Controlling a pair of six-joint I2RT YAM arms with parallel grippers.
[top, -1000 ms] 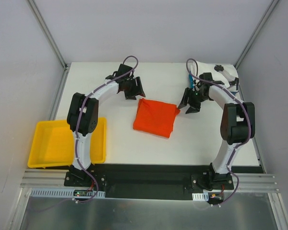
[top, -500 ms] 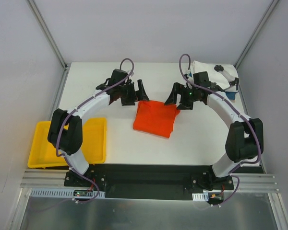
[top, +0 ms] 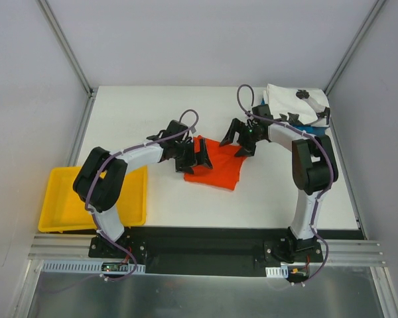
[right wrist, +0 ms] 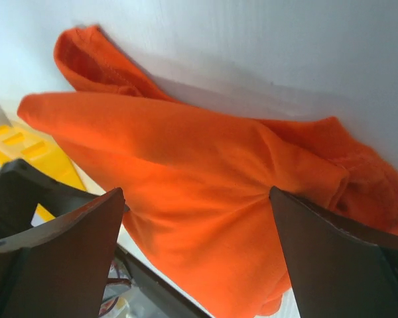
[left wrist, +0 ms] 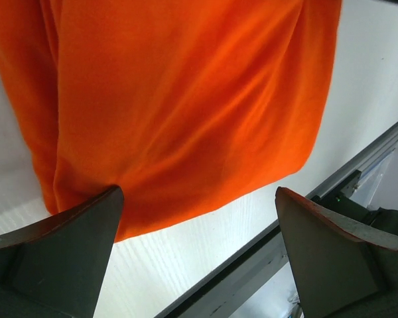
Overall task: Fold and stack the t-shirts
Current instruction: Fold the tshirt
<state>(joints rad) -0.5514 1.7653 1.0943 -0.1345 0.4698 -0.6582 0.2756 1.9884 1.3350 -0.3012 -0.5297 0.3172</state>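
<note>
White-walled and framed by aluminium posts, the cell holds a flat white bench [top: 159, 112] that fills the middle of the top view, with both arm bases along the bottom edge. Left of centre near the bottom sits a shallow yellow plastic tray [top: 66, 199], partly hidden by the left arm's elbow. At the centre of the frame lies the bright orange-red cloth t-shirt [top: 219, 165], already folded into a compact, roughly square packet, slightly rotated so its corners point up-right and down-left. In the upper right corner of the bench rests a white cloth t-shirt with black marks [top: 295, 99], folded flat on top of a teal-blue cloth [top: 322, 129] that barely shows. The left gripper [top: 198, 154] hangs over the orange packet's left edge, fingers spread wide with nothing between them; its wrist view shows the cloth directly under the left finger's tip and beyond both fingers, reaching away toward the top of that frame. The right gripper [top: 240, 138] hovers at the packet's upper right corner, likewise spread wide and empty, and its wrist view shows the rumpled corner of the shirt lying between the finger pads. Both arms look about equally near, flanking the packet from opposite sides, so I judge the coming move depends on each gripper dropping onto its own edge, left side and upper right corner, of the shirt lying between them.
</note>
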